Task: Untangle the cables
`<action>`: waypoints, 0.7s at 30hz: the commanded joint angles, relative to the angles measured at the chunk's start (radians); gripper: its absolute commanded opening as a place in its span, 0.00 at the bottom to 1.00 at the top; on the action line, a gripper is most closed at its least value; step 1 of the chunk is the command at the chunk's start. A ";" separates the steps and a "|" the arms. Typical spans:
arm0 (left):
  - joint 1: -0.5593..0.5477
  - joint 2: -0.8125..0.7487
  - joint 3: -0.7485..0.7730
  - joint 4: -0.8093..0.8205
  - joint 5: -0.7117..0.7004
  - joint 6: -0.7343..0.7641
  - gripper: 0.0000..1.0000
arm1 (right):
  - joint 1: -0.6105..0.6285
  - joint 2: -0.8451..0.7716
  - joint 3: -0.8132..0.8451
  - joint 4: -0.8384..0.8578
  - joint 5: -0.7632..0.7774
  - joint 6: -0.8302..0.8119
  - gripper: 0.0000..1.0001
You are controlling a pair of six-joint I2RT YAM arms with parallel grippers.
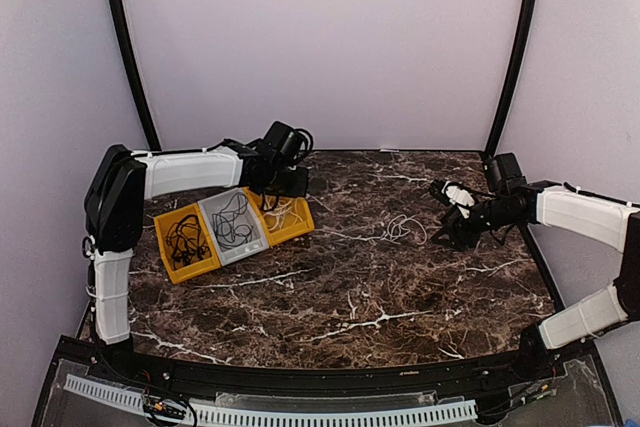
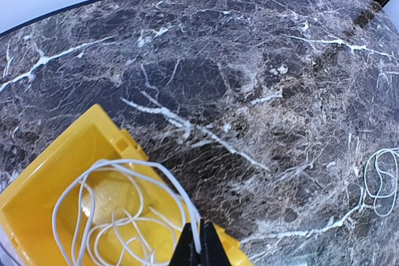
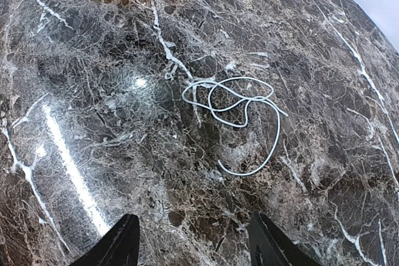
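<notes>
My left gripper (image 2: 199,246) is pinched shut on a strand of the thin white cable (image 2: 124,165) in the yellow plastic bin (image 2: 37,185) near the left edge of the dark marble table (image 1: 400,297), I think to lay it down inside the bin. My right gripper (image 3: 193,241) hovers wide open above a loose white cable (image 3: 232,123) toward the right edge.

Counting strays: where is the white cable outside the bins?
The white cable lies on the table, right of centre in the top view, just left of the right gripper.

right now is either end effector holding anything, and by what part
The left end effector pinches the white cable in the yellow bin by one strand of its loop. The right end effector is open, holding nothing.
</notes>
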 commanded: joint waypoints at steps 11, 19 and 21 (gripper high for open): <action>0.025 -0.125 -0.190 0.040 0.011 -0.039 0.00 | 0.003 0.021 0.008 0.001 0.001 -0.013 0.62; 0.032 -0.080 -0.192 0.080 0.072 -0.042 0.00 | 0.003 0.025 0.008 0.000 -0.001 -0.012 0.62; 0.033 -0.071 -0.178 0.081 0.075 -0.037 0.00 | 0.003 0.027 0.008 -0.001 -0.002 -0.010 0.62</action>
